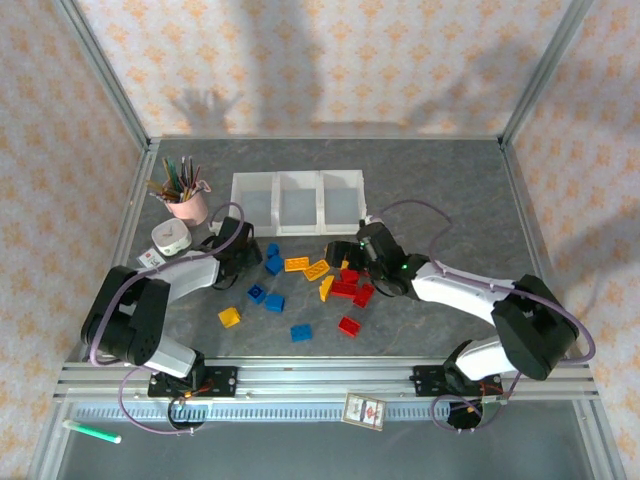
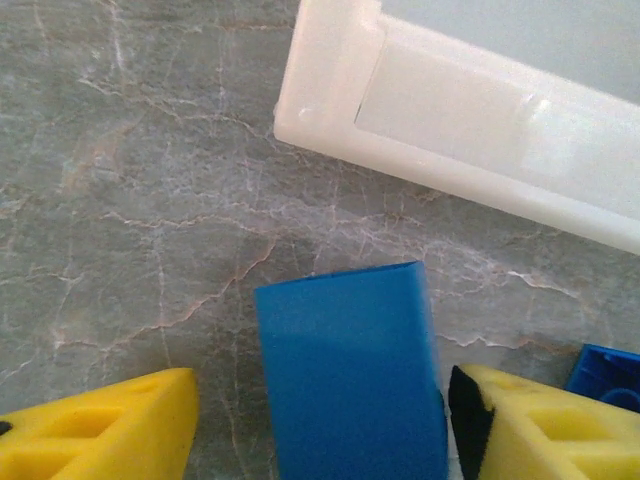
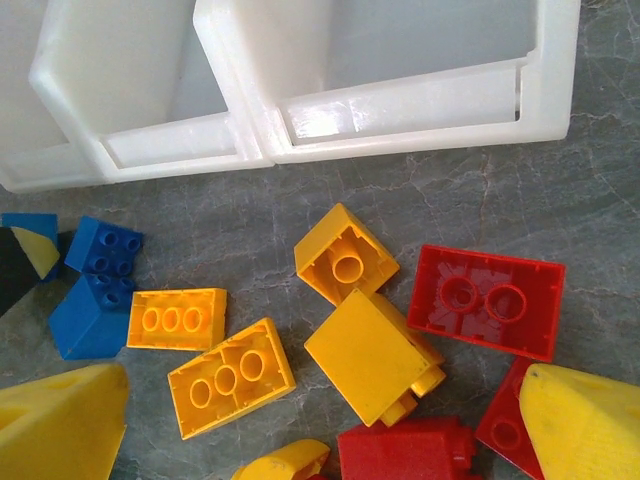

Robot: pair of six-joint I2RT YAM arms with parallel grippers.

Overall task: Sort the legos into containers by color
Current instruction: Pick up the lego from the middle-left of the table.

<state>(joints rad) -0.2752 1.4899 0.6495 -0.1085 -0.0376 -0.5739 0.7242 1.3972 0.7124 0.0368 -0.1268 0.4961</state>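
Note:
The joined white containers [image 1: 297, 177] stand at the back centre, and their rim [image 2: 330, 90] lies just beyond my left gripper [image 2: 322, 425]. That gripper straddles a blue lego [image 2: 345, 350]: the right finger [image 2: 520, 430] is at its side, while a gap shows at the left finger [image 2: 110, 425]. In the top view the left gripper [image 1: 254, 258] is beside two blue legos [image 1: 273, 264]. My right gripper [image 3: 322, 410] hangs open over yellow legos [image 3: 365, 355] and red legos [image 3: 487, 300]. More blue [image 1: 275, 302], yellow [image 1: 229, 317] and red [image 1: 350, 326] legos lie scattered nearer the front.
A pink cup of pens [image 1: 187, 200] and a white round object [image 1: 170, 237] stand at the back left, close to the left arm. Metal frame posts [image 1: 110, 85] bound the table. A green marker [image 1: 92, 432] lies below the front rail.

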